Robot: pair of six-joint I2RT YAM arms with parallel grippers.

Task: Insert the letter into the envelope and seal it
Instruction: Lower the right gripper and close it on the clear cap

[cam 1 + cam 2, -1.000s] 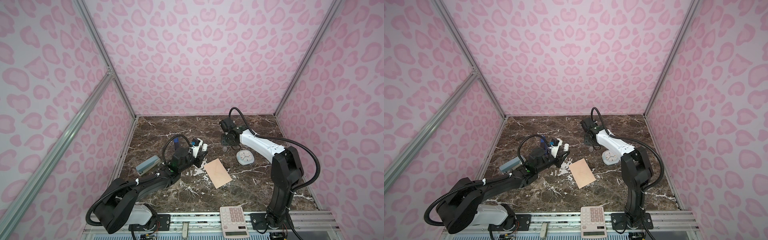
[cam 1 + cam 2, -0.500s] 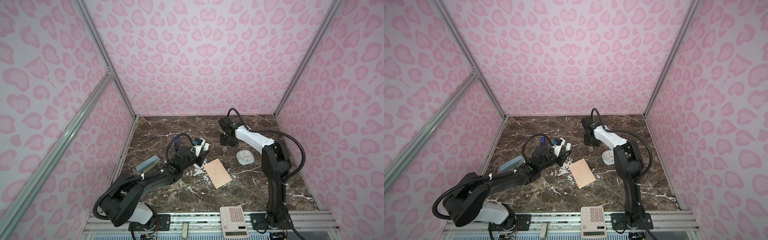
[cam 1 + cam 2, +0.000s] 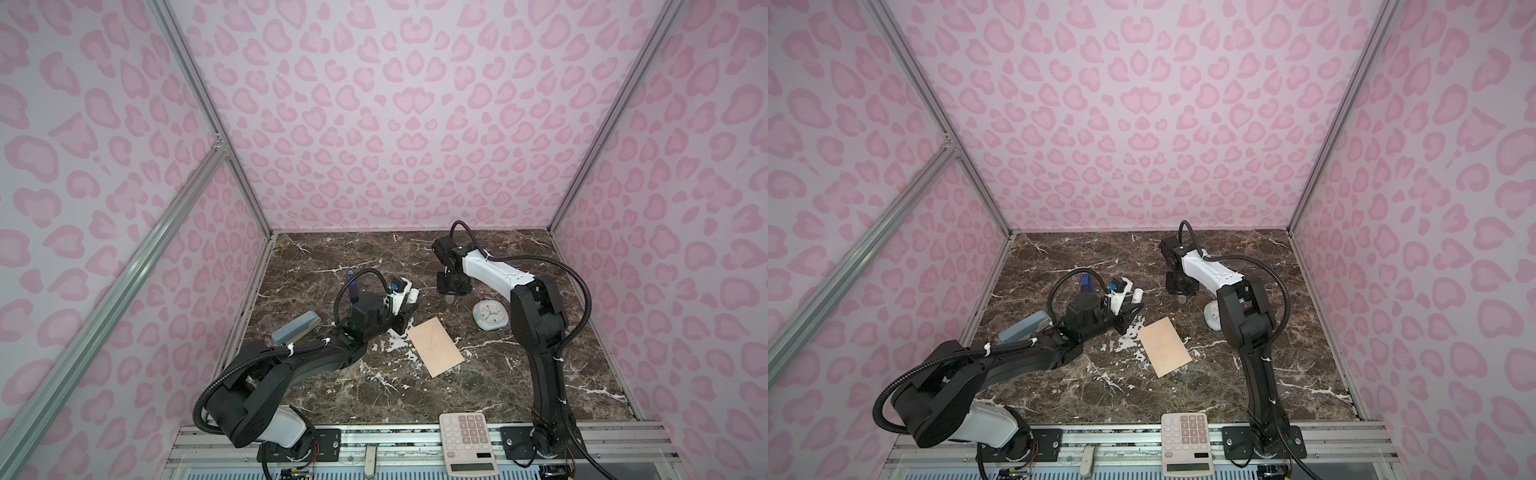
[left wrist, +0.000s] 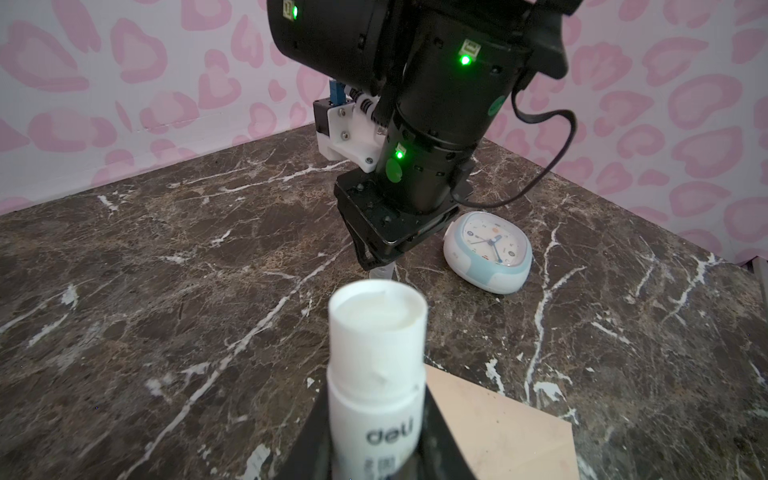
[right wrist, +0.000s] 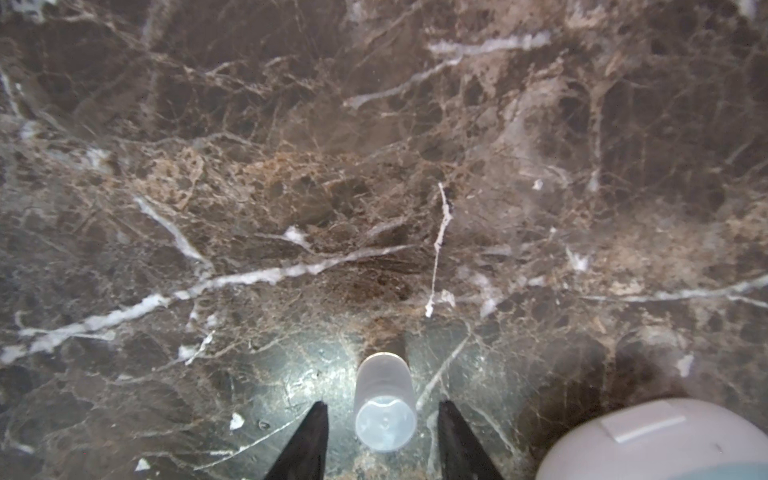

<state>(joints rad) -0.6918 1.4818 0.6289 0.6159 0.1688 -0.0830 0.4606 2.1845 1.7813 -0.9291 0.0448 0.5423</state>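
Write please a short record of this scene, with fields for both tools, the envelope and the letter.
left tool: shut on the uncapped glue stick
right tool: open, jaws either side of the translucent cap, not touching it
envelope: flat on the marble table, flap appears down
letter: not in view
also there: alarm clock, calculator

Lab booth: pink-patterned walls (image 3: pixel 395 104), aluminium frame (image 3: pixel 202 95)

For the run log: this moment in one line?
left end effector: shut on glue stick, uncapped | right end effector: open, straddling cap | envelope: lying flat
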